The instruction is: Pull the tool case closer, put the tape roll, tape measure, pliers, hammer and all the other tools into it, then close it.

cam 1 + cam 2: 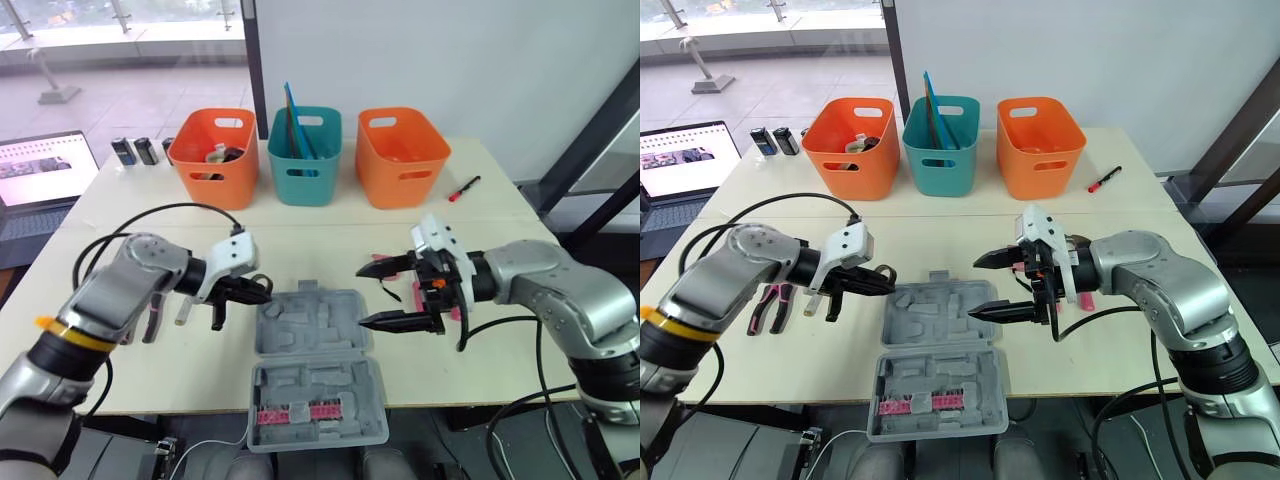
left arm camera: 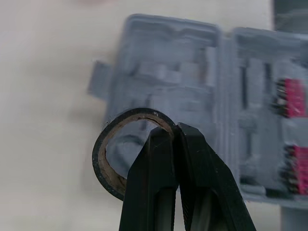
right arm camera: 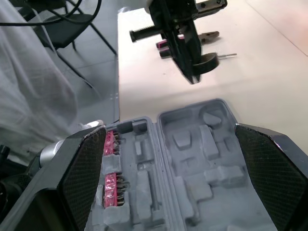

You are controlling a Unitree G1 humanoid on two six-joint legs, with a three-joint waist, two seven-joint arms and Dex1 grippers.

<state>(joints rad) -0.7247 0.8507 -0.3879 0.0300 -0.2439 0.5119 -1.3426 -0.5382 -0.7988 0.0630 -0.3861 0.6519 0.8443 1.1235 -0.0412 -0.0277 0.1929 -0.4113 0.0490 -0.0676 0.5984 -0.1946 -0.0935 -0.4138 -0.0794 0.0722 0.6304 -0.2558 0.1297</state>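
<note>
The grey tool case (image 1: 316, 368) lies open at the table's front middle, with empty moulded slots in its far half and pink bits in the near half (image 1: 300, 412). My left gripper (image 1: 258, 290) hovers at the case's far left corner, shut on a black tape roll (image 2: 126, 153), which is also seen from the right wrist (image 3: 207, 61). My right gripper (image 1: 364, 296) is open above the case's right edge with nothing between its fingers. Pink-handled pliers (image 1: 770, 305) and a pale-handled tool (image 1: 812, 300) lie under the left arm. A pink item (image 1: 1086, 298) lies behind the right gripper.
Two orange bins (image 1: 213, 155) (image 1: 402, 155) and a teal bin (image 1: 305, 155) line the back of the table. A red marker (image 1: 463, 188) lies at the back right. A laptop (image 1: 45, 170) and small black items (image 1: 135, 150) are at the far left.
</note>
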